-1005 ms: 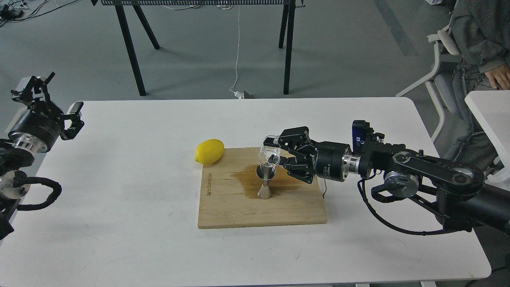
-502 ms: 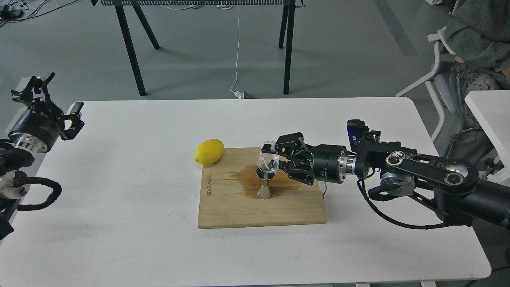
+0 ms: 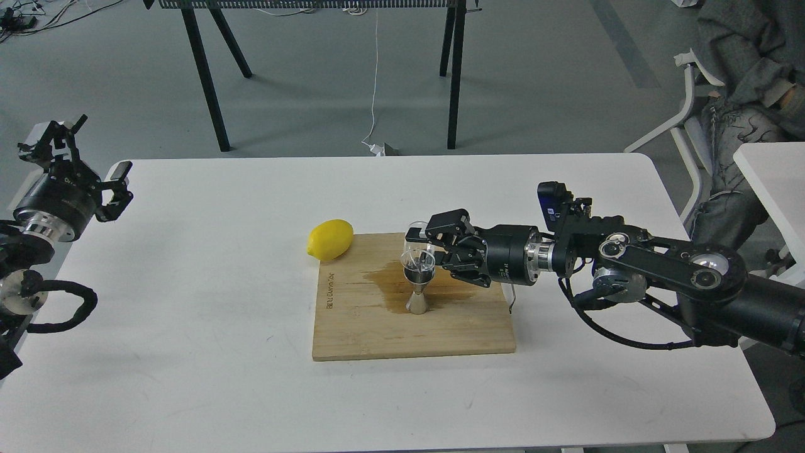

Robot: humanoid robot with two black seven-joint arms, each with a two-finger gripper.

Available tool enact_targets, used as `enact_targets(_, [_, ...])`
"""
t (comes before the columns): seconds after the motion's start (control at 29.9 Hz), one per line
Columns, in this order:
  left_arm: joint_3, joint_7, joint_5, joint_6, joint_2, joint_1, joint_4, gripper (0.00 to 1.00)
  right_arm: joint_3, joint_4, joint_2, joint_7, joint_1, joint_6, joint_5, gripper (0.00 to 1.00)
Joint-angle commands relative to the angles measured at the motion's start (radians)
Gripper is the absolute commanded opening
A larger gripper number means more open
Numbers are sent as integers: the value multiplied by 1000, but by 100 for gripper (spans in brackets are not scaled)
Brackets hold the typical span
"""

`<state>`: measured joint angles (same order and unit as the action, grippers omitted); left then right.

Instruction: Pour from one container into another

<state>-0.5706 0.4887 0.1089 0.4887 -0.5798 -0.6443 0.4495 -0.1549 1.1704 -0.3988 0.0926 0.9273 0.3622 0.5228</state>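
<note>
The steel hourglass jigger (image 3: 418, 292) stands upright on the wooden cutting board (image 3: 377, 333), in a brown wet stain. Just above its mouth hangs the small clear glass cup (image 3: 417, 246), tilted. My right gripper (image 3: 426, 246) reaches in from the right and is shut on the glass cup. My left gripper (image 3: 85, 160) stays at the table's far left edge, open and holding nothing.
A yellow lemon (image 3: 330, 239) lies at the board's back left corner. The white table (image 3: 188, 302) spreads around the board. A black-legged table stands behind, and a seated person with a white chair (image 3: 695, 82) is at the far right.
My right gripper has turned a little with the glass cup, keeping it over the jigger's mouth. The left arm has not moved.
</note>
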Motion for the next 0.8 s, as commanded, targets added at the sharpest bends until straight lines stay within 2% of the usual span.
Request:
enact_targets(0.0, [0, 0, 0, 0, 0, 0, 0, 100, 0, 0, 0, -1, 2, 0, 9, 43])
enact_targets(0.77, [0, 0, -8, 0, 0, 2, 0, 100, 103, -1, 11, -2, 84, -49, 57, 43])
